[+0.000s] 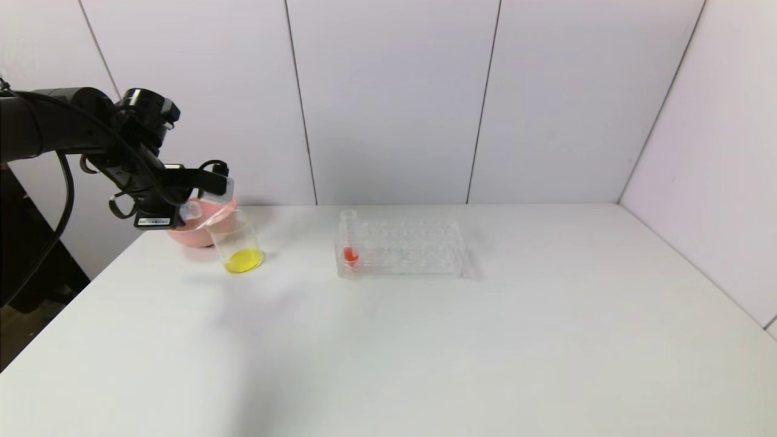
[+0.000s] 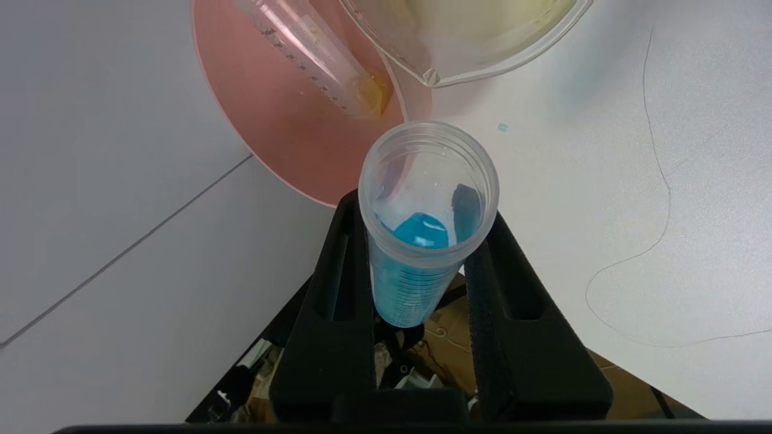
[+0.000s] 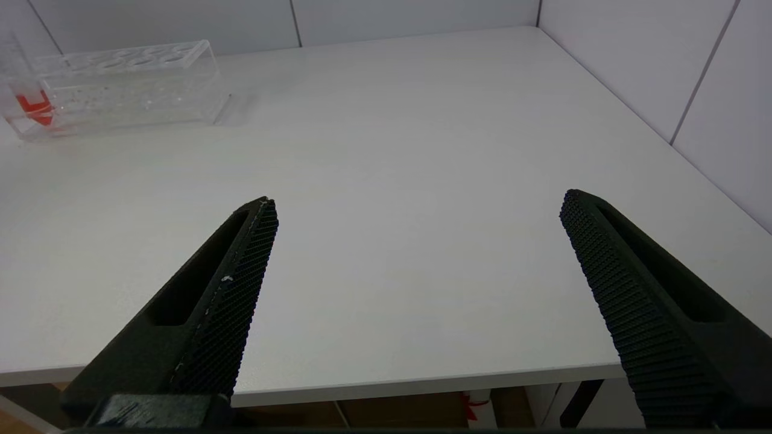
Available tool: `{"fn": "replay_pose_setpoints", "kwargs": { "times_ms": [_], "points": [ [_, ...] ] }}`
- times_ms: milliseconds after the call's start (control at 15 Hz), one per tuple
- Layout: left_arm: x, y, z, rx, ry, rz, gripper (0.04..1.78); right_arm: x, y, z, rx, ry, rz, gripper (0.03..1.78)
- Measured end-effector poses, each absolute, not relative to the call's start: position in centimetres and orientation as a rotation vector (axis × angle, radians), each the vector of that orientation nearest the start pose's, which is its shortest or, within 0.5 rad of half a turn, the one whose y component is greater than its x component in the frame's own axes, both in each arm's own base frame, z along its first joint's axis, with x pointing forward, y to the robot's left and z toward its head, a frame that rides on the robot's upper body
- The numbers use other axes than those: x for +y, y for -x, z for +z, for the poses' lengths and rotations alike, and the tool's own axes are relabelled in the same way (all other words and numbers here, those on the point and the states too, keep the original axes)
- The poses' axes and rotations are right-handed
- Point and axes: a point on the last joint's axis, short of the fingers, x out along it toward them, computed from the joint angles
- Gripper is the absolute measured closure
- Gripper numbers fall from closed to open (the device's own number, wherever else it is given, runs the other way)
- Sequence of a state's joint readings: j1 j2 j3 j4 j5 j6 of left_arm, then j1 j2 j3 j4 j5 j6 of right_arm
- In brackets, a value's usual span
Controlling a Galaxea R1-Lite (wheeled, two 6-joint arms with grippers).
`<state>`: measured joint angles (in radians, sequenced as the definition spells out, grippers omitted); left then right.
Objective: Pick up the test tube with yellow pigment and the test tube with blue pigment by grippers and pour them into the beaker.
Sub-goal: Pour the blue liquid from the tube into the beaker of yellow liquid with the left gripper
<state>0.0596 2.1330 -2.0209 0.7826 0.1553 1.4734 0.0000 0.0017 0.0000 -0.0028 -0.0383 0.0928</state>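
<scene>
My left gripper (image 2: 423,212) is shut on the test tube with blue pigment (image 2: 416,271), with blue liquid still at the tube's bottom. In the head view the left gripper (image 1: 213,183) hangs at the far left, just above the rim of the beaker (image 1: 238,246), which holds yellow liquid; its rim also shows in the left wrist view (image 2: 476,63). The test tube with yellow pigment (image 2: 319,60) lies nearly empty in the pink bowl (image 2: 271,126). My right gripper (image 3: 419,202) is open and empty over the table's near edge.
The pink bowl (image 1: 189,233) stands behind the beaker. A clear tube rack (image 1: 413,249) at mid-table holds one tube of red-orange liquid (image 1: 350,241). A small blue drop (image 2: 502,128) lies on the white table beside the beaker.
</scene>
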Motion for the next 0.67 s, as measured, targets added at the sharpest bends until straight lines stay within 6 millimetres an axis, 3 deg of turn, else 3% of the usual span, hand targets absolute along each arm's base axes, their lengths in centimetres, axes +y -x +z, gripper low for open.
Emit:
{"fn": "replay_pose_setpoints", "kwargs": {
  "times_ms": [667],
  "points": [
    [1.6,-40.9,22.6,0.923,-1.456,-0.455,1.37,-0.1,2.3,7.6,-0.003,-0.093,-0.038,0.10]
  ]
}}
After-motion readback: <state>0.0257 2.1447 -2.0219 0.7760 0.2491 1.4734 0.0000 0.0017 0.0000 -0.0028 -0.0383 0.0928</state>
